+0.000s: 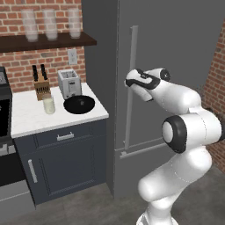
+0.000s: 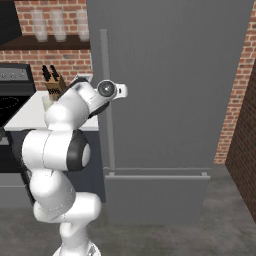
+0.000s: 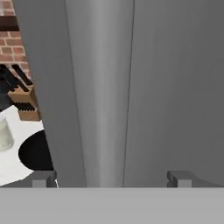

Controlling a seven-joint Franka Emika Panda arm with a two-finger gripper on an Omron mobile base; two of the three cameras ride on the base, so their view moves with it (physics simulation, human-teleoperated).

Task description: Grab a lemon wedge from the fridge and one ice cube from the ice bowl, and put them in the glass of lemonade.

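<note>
- Brick-walled kitchen with a white counter (image 1: 26, 118) beside the closed fridge (image 1: 176, 52); the lemon wedge must be behind that door, unseen.
- On the counter sit the ice bowl (image 1: 79, 104), the glass of lemonade (image 1: 48, 105), a toaster (image 1: 69, 83) and a knife block (image 1: 41, 85).
- Gripper (image 3: 113, 178) is level with the fridge handle (image 3: 99, 87), jaws spread fully wide to either side of the bar, gripping nothing.
- Risk: the bar looks off-centre between the fingertips (image 3: 43, 179), so closing could push one finger against it and skew the hold.
- Risk: a loose pinch on the smooth bar may slide when pulling, leaving the door shut.
</note>
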